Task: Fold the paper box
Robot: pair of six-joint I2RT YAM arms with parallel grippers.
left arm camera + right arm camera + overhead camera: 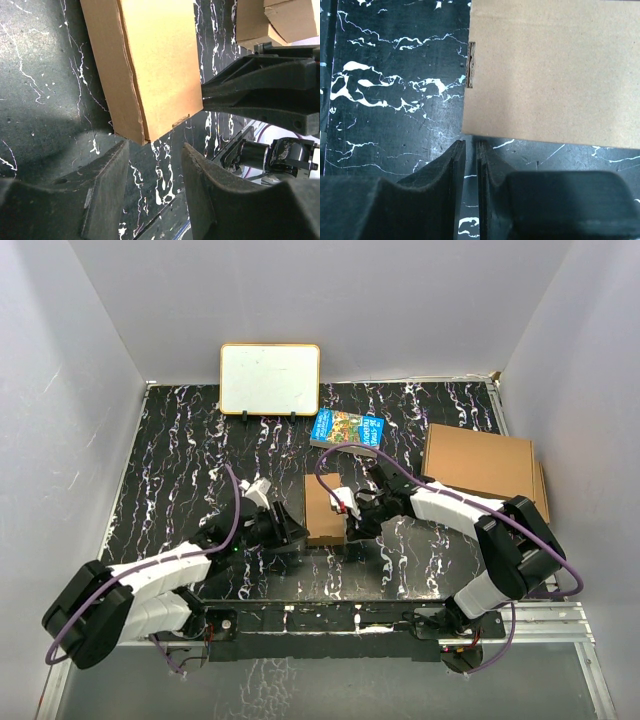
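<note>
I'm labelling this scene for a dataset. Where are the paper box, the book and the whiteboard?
paper box (322, 508): top view, middle of its upper face.
book (347, 428): top view, centre of its colourful cover.
whiteboard (270, 378): top view, middle of its white surface.

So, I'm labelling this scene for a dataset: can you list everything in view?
paper box: one, brown, table centre, between the pincers
larger cardboard boxes: apparently two, stacked, brown, right side
book: one, blue cover, behind the paper box
whiteboard: one, white with a yellow frame, back edge
table: one, black with white veins
left pincer: one, black, open, empty, near a paper box corner
right pincer: one, black, shut, empty, by the paper box's edge
</note>
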